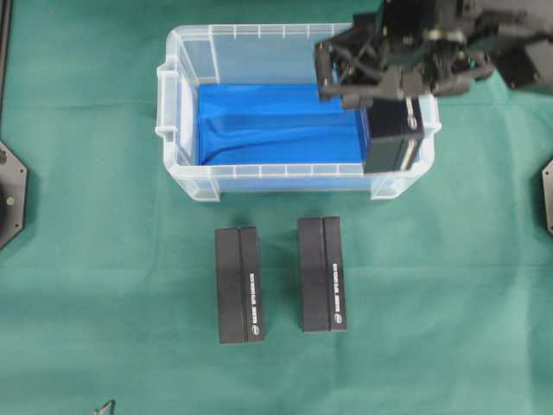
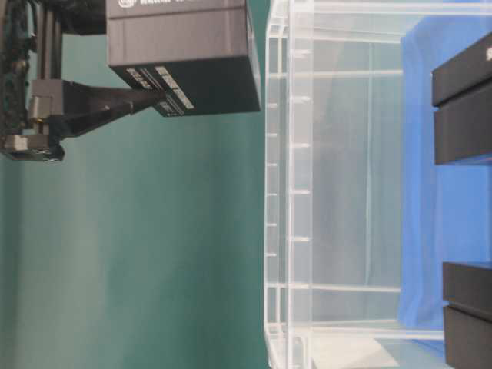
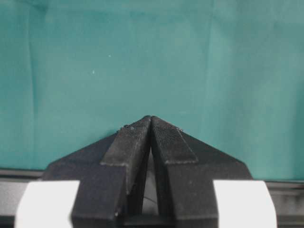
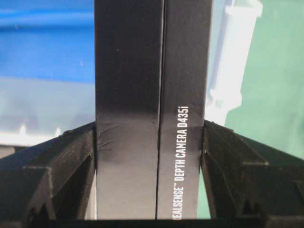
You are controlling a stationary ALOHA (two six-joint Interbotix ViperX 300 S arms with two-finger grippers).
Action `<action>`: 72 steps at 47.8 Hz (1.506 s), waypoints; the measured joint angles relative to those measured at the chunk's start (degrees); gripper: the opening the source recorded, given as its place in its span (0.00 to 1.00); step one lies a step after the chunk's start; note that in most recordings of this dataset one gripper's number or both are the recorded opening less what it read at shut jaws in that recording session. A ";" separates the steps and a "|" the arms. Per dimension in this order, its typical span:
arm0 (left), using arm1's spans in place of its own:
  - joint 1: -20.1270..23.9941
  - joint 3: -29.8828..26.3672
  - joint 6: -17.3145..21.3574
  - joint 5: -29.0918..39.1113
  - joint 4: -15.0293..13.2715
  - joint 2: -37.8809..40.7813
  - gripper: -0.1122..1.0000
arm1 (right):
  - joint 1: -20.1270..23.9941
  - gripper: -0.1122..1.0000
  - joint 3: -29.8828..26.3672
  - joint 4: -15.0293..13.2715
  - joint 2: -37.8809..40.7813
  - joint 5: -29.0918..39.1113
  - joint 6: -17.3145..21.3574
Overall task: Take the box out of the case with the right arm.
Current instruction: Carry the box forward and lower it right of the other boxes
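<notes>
Gripping a black box (image 1: 396,134) between its fingers, the right gripper (image 4: 151,142) holds it above the right end of the case (image 1: 186,130), over the rim. The left gripper (image 3: 151,124) is clenched on nothing over green cloth (image 1: 104,285). Two more boxes (image 1: 239,285) lie side by side near the case.

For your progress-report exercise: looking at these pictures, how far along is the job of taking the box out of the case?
Done: two black boxes already lie on the green cloth in front of the case. In hand: the right hand grips a third box, lifted above the case's right end. Left: carry it clear of the rim and set it down. The blue floor shows no other box.
</notes>
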 measured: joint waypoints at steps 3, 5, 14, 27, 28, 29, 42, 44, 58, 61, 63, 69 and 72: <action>0.00 0.00 0.00 0.09 0.00 0.00 0.10 | 1.67 0.68 0.00 0.00 0.00 1.05 1.93; 0.00 0.00 0.00 0.00 0.00 0.00 0.10 | 2.72 0.68 0.00 0.00 -0.09 1.76 2.81; 0.00 0.00 0.00 0.00 0.00 0.00 0.10 | 8.44 0.68 0.00 0.00 -0.35 3.78 8.79; 0.00 0.00 0.00 0.00 0.00 0.00 0.10 | 18.37 0.68 0.00 0.00 -0.44 5.10 19.25; 0.00 0.00 0.00 0.09 0.00 0.00 0.10 | 19.16 0.68 0.00 0.00 -0.44 5.19 20.13; 0.00 0.00 0.00 0.00 0.00 0.00 0.10 | 19.86 0.68 0.00 0.00 -0.44 5.27 20.83; 0.00 0.00 0.00 0.00 0.00 0.00 0.10 | 26.37 0.68 0.00 0.26 -0.44 5.45 27.16; 0.00 0.00 0.00 0.00 0.00 0.00 0.10 | 26.37 0.68 0.00 0.26 -0.44 5.45 27.25; 0.00 0.00 0.00 0.09 0.00 0.00 0.10 | 26.28 0.68 0.00 0.09 -0.44 5.63 27.33; 0.00 0.00 0.00 0.00 0.00 0.00 0.10 | 26.28 0.68 0.00 0.09 -0.44 5.63 27.33; 0.00 0.00 0.00 0.00 0.00 0.00 0.10 | 26.37 0.68 0.09 0.18 -0.44 5.54 27.42; 0.00 0.00 0.00 0.00 0.00 0.00 0.10 | 26.37 0.68 0.09 0.09 -0.44 5.63 27.42; 0.00 0.00 0.00 0.00 0.00 0.00 0.10 | 26.37 0.68 0.00 0.09 -0.44 5.54 27.42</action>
